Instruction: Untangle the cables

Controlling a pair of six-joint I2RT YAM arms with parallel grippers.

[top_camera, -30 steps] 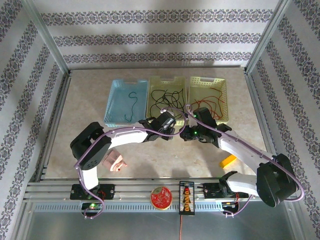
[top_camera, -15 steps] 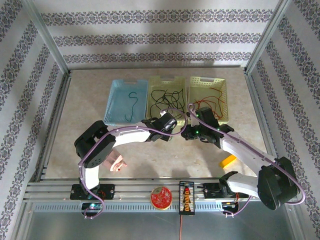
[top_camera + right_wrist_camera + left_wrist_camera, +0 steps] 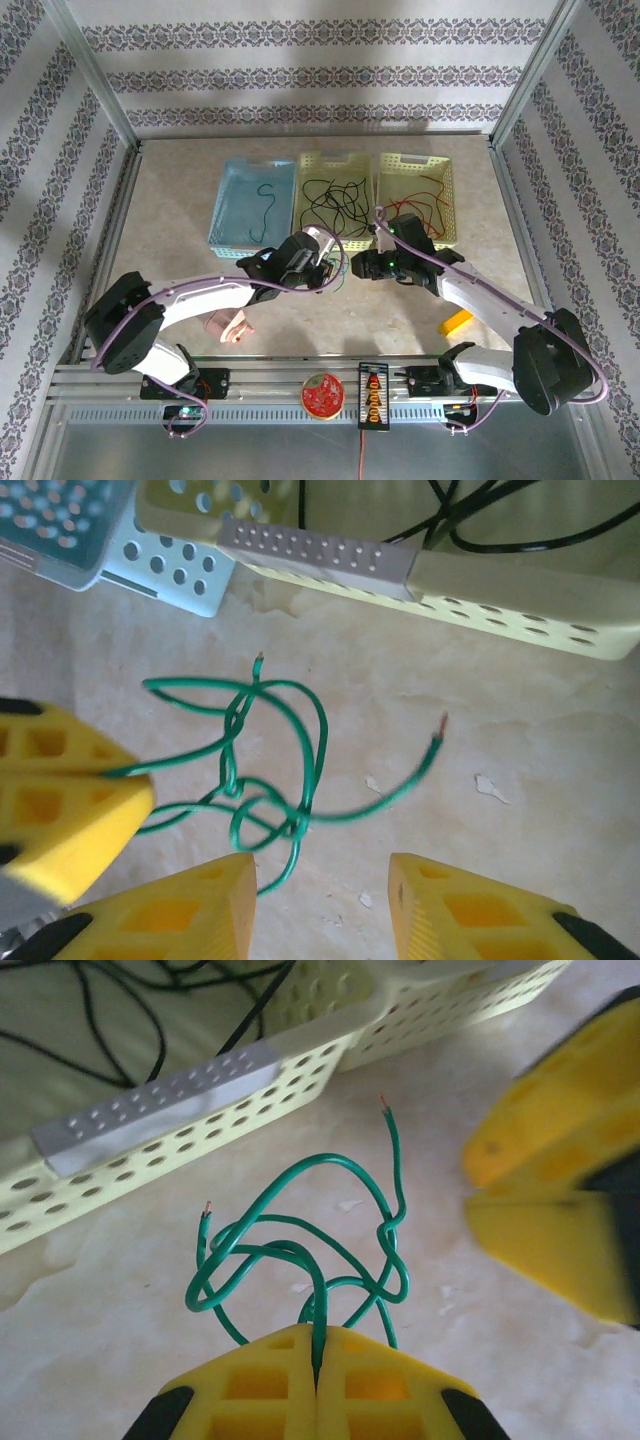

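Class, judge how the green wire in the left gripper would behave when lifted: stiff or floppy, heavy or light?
The green wire is probably springy rather than limp: its loops form open arcs beyond the shut left gripper. Being so thin, it is likely very light. Its twisted loops may come up together.

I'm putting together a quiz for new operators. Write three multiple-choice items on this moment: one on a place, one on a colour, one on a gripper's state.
1. Where is the tangled green wire? A inside a tray; B over bare table; C draped on an arm.
2. What colour are the wires in the middle tray? A red; B green; C black.
3. The left gripper is: A shut on the green wire; B wide open; C shut on nothing.
Key: B, table surface shows beneath the loops; C, black wires lie there; A, its closed fingers pinch the strand.
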